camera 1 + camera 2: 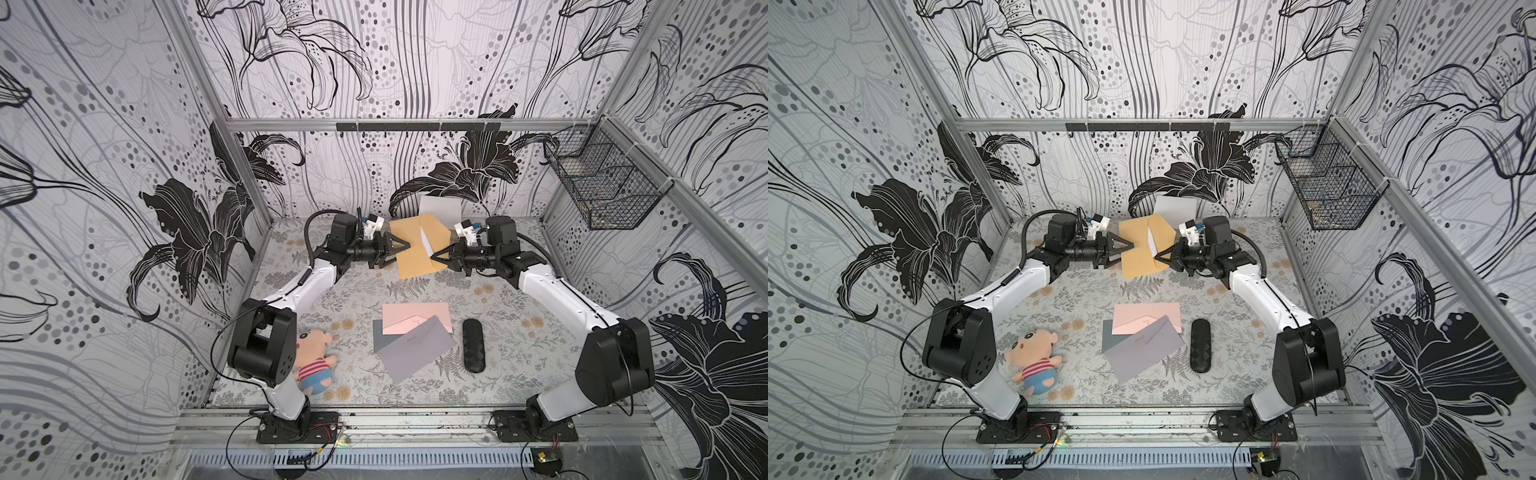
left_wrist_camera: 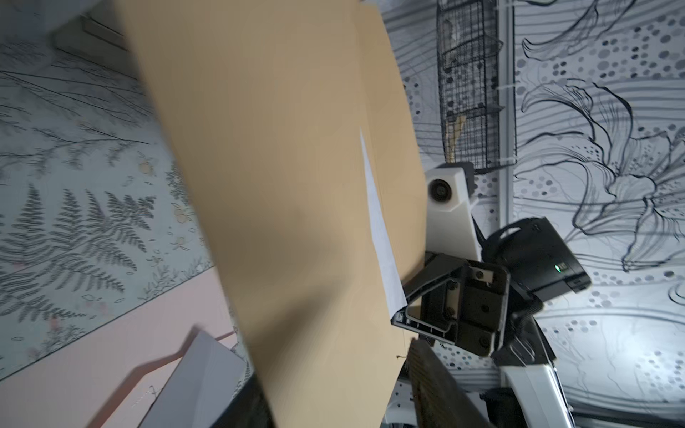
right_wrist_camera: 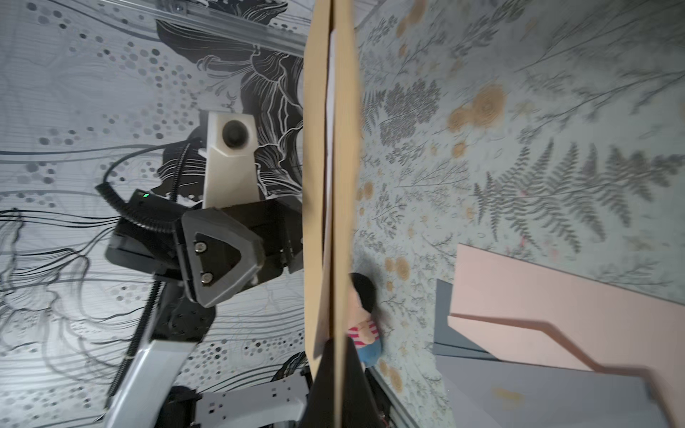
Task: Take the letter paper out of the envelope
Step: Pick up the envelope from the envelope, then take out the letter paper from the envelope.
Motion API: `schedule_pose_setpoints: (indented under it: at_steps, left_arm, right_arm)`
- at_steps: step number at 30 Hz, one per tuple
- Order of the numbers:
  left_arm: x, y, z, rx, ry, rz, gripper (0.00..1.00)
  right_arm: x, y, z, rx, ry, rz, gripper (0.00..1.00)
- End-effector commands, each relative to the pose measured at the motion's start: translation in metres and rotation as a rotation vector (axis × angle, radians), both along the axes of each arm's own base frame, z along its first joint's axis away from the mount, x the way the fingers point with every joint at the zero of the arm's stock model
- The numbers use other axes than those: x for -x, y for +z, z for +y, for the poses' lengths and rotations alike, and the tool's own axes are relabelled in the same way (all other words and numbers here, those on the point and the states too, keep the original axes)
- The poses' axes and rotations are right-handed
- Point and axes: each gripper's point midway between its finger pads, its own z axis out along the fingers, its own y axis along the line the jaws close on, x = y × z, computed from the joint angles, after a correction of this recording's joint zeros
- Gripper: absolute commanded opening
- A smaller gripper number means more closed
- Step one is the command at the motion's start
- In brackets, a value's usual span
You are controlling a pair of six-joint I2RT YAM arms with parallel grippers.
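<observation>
Left gripper: jaws apart, at envelope.
Right gripper: clamped on envelope.
Progress: letter paper barely peeks out; you have extraction left.

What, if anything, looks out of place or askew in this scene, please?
The brown envelope hangs tilted in the air, pinched at one edge by the shut right gripper, while the left gripper stands open at the opposite edge. A sliver of white letter paper pokes out of it.
</observation>
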Motion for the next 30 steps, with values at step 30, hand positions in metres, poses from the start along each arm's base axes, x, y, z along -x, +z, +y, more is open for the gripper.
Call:
schedule_pose_setpoints:
  at_steps: [30]
  left_arm:
    - [-0.012, 0.036, -0.023, -0.408, 0.212, 0.044, 0.43]
  right_arm:
    - [-0.004, 0.030, 0.027, 0.559, 0.009, -0.602, 0.00]
